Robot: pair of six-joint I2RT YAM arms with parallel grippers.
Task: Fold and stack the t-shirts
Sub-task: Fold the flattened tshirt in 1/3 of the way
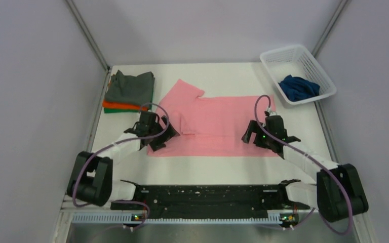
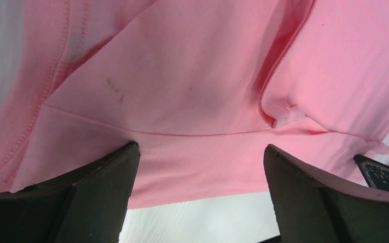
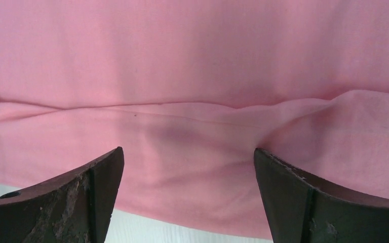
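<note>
The pink t-shirt (image 1: 210, 124) lies spread flat on the white table, one sleeve pointing to the back left. My left gripper (image 1: 158, 135) is open over its near left part; the left wrist view shows pink cloth (image 2: 192, 101) and its near hem between the spread fingers (image 2: 106, 182). My right gripper (image 1: 257, 135) is open over the near right part; pink cloth (image 3: 192, 101) fills its view between the fingers (image 3: 96, 187). A folded stack at the back left has the dark grey shirt (image 1: 130, 87) on orange (image 1: 119, 106) and green (image 1: 112, 111). The navy shirt (image 1: 299, 87) lies crumpled in the basket.
The white lattice basket (image 1: 288, 55) stands at the back right corner. Grey walls close in the table on the left, back and right. The black rail of the arm bases (image 1: 202, 195) runs along the near edge.
</note>
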